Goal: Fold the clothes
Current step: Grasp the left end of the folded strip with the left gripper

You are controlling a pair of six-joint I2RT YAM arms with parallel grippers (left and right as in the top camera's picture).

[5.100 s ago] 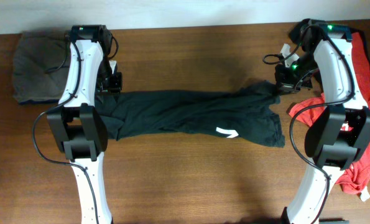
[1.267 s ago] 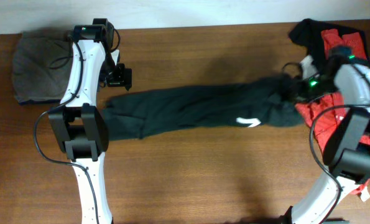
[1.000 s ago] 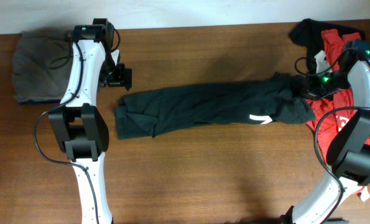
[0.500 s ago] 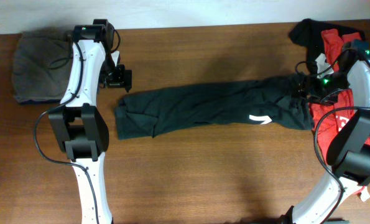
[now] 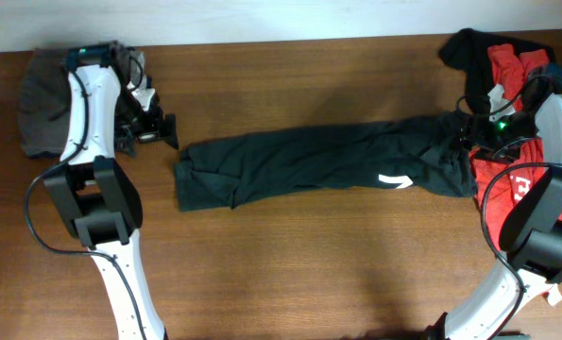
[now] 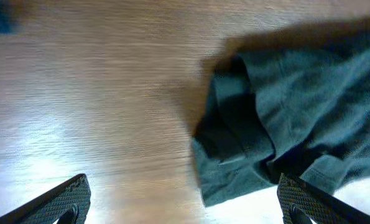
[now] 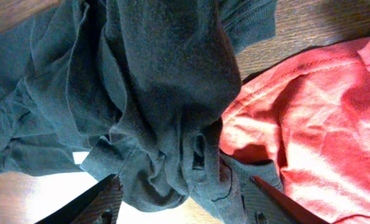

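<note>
worktop (image 5: pixel 290 274): brown wood, carries everything.
black T-shirt (image 5: pixel 318 162): mid-worktop, drawn out into a long rumpled band running left to right. White print faces up near the right end.
black T-shirt, handling: my read is light, limp, zero stiffness. It ropes up if lifted at one point. Not fragile, not slippery.
black T-shirt, hold: best pinched at two edge corners, one per arm. The left-end hem fold (image 6: pixel 234 155) looks reachable.
red T-shirts (image 7: pixel 309 124): heaped at right, touching the black one's bunched end.
grey garment (image 5: pixel 37 123): folded, far left, well apart.
left end effector (image 6: pixel 185 202): spread wide, empty, just beside the left end.
right end effector (image 7: pixel 181 199): fingers apart astride the bunch, not visibly squeezing it.
</note>
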